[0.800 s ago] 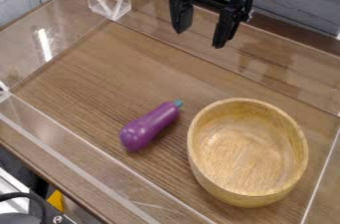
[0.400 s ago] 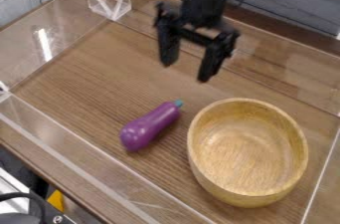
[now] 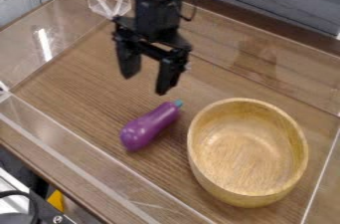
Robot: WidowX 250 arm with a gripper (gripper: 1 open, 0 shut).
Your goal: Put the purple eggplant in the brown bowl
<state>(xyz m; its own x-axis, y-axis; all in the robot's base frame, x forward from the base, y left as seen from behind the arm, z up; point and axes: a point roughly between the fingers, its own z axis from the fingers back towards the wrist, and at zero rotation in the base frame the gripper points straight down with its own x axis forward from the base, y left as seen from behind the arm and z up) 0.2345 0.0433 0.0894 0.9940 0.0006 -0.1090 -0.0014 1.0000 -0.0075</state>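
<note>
One eggplant (image 3: 150, 127), one bowl (image 3: 249, 150), one gripper (image 3: 149, 69). All sit within a clear-walled tray (image 3: 40, 44) on a wood-grain table (image 3: 240, 69).

Eggplant: glossy purple, fat at its near-left end, narrowing to a small teal stem tip at the far-right end. Lies on the table just left of the bowl, apart from its rim.

Bowl: round, light brown wood, thick rim, hollow empty.

Gripper: black, pointing down, jaws spread wide, holding nothing. Hangs above the table, just beyond the eggplant's stem end.
</note>
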